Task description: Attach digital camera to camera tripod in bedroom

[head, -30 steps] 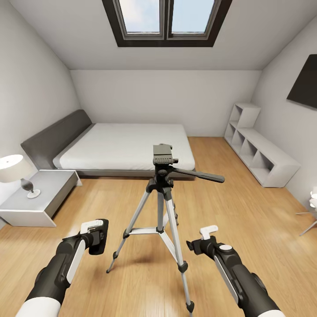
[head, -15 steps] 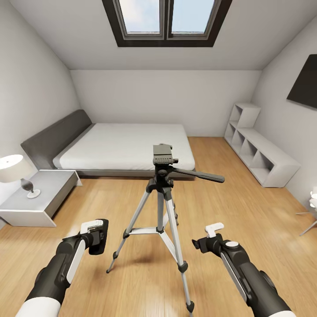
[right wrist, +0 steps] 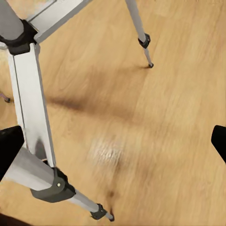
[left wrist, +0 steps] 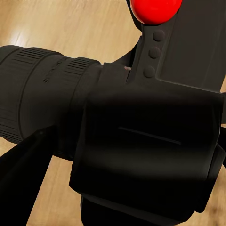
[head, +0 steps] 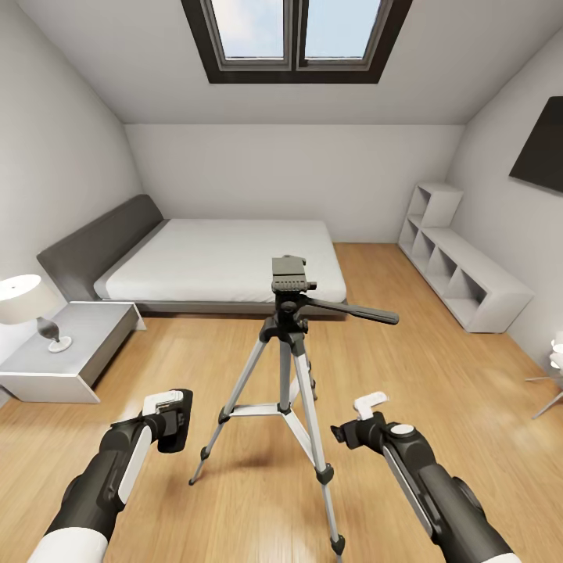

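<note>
We hold digital camera clamped in left end effector; camera tripod head up-right of it; right end effector apart, empty.

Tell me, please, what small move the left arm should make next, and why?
Probably lift the left gripper, which holds the digital camera, up toward the camera tripod head: the head's mounting plate is bare and sits well above the low gripper.
</note>
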{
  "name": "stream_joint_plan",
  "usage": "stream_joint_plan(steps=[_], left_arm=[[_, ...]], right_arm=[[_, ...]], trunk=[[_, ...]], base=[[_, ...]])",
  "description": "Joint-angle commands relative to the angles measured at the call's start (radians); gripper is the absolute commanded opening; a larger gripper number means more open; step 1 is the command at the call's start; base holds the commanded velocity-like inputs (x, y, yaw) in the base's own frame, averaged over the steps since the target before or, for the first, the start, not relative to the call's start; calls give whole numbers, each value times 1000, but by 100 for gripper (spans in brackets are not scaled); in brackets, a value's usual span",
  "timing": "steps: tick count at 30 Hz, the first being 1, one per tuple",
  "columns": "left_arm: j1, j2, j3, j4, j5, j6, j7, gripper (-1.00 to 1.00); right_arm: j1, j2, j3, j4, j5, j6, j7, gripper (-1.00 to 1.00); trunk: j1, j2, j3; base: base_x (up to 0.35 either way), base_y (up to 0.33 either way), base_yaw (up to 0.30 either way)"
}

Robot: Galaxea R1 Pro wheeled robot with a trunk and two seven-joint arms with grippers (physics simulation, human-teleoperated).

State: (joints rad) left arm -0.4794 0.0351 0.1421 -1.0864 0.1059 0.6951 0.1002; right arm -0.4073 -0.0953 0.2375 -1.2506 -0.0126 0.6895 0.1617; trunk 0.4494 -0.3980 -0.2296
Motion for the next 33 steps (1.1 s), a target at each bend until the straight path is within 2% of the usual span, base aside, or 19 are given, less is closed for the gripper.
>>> stream_joint_plan(steps=[1,2,4,9,23,28,33], left_arm=[[-1,0,-1,-1,11,5,9,-100],[-1,0,-1,-1,11,5,9,-100],[-1,0,-1,-1,11,5,9,-100],[-1,0,-1,-1,11,5,9,-100],[-1,0,-1,-1,11,5,9,-100],[-1,0,-1,-1,11,4,9,-100],[-1,0,-1,-1,11,5,9,-100]], right_arm=[[-1,0,7,-7,-1,11,1,100],[-1,1,111,-169,-2,168,0,100],[-1,3,130,-168,-3,168,0,100],[-1,5,145,-167,-4,168,-1,100],[-1,7,151,-155,-7,167,0,100],[-1,9,150,-110,-6,152,-5,100],[-1,11,146,-28,-4,86,-10,100]], trunk=[[1,-2,-2],[1,-2,-2],[1,-2,-2],[1,-2,-2],[1,-2,-2],[1,-2,-2],[1,-2,-2]], base=[[0,0,0],[0,0,0],[0,0,0],[0,0,0],[0,0,0],[0,0,0],[0,0,0]])
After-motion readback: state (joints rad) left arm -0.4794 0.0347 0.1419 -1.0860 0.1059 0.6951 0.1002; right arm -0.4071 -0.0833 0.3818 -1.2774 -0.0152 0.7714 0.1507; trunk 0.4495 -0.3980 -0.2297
